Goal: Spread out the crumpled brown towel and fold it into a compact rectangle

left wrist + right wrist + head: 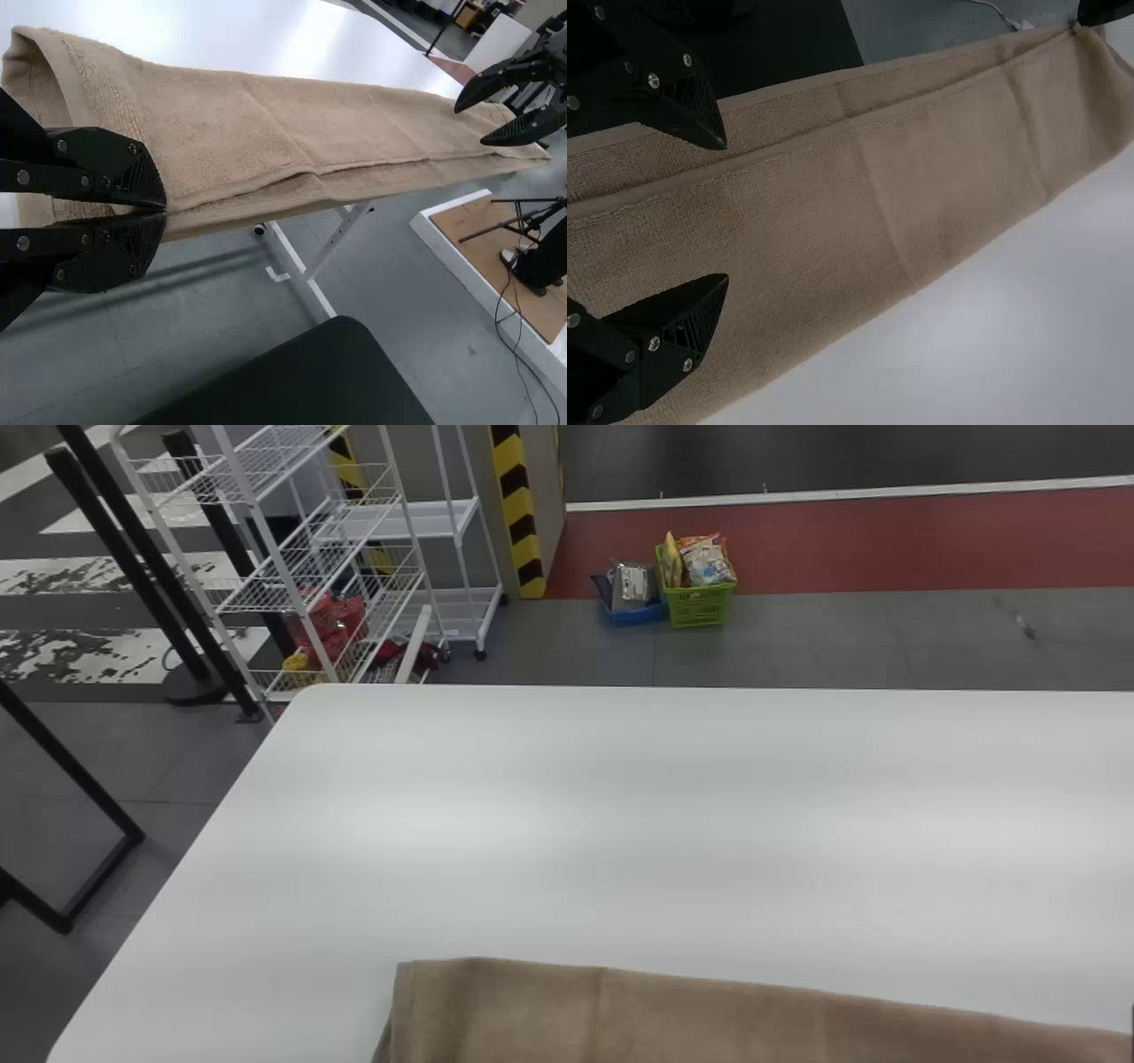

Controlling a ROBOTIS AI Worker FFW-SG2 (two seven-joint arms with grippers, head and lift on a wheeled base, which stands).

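1. The left pincer [166, 211] is closed on the near edge of the towel [709, 1019], toward its left end.
2. The right pincer [727, 211] is wide open and empty, at the towel's right part; whether it touches the cloth, I cannot tell.
3. The towel lies as a long, layered strip along the near side of the white worktop [620, 824], its loose edges at the near side.
4. On the floor beyond the far edge, a blue basket [640, 615] holds a silver packet [634, 586].
5. Just beside it, to the right, a green basket [698, 611] holds a yellow packet [672, 562] and a brightly printed bag [707, 562].
6. Far left, a white wire rack [281, 567] carries red items [337, 624] low down.
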